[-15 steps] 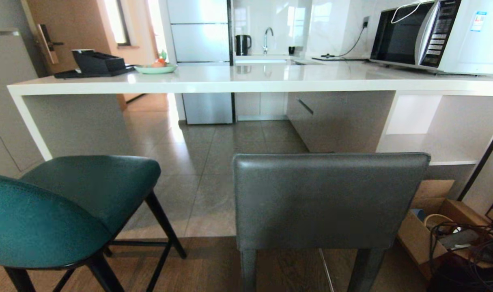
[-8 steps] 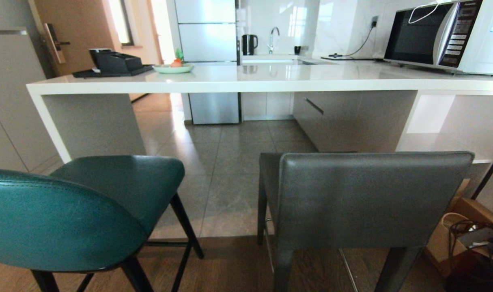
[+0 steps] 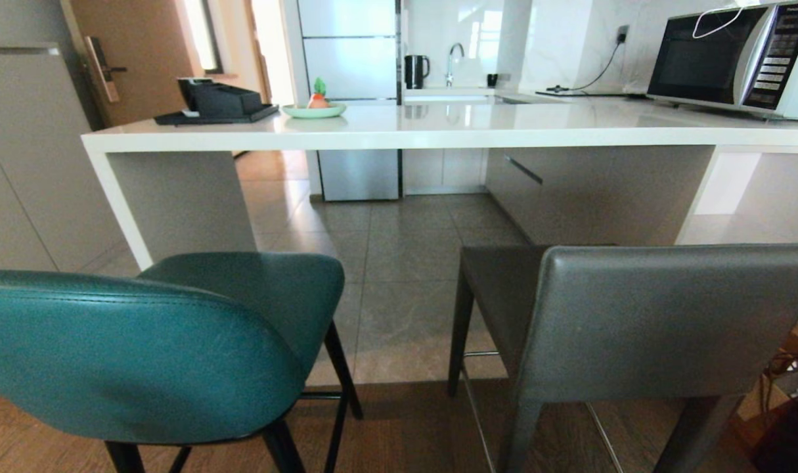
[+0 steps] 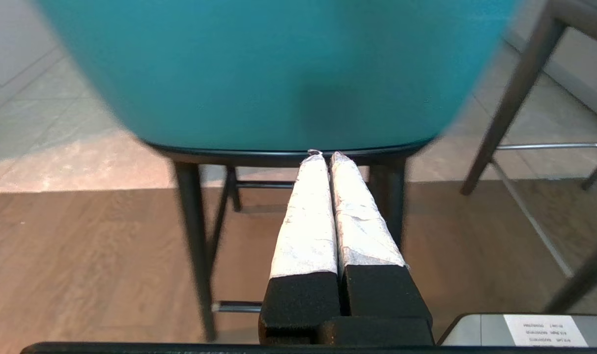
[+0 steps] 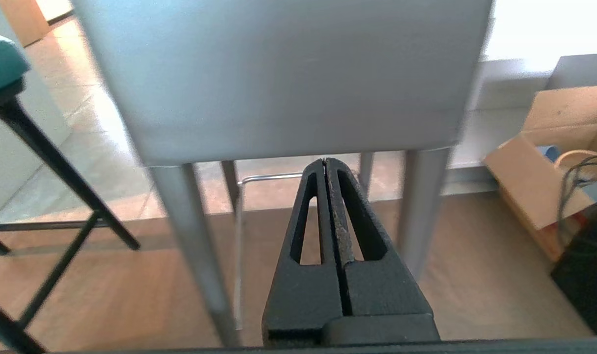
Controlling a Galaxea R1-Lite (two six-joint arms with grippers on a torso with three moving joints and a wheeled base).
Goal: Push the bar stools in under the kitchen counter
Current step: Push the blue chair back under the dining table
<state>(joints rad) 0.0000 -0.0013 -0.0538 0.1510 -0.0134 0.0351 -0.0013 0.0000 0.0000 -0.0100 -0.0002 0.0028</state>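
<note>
We had the teal stool [image 4: 273, 73] straight ahead of our left gripper [image 4: 322, 155] and the grey stool [image 5: 288, 78] ahead of our right gripper [image 5: 325, 160], both pairs of fingers pressed together; the kitchen counter [image 3: 438, 135] stood beyond them.

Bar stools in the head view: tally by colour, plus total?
Teal: 1, the teal stool
Grey: 1, the grey stool
Total: 2, neither yet under the kitchen counter
</note>
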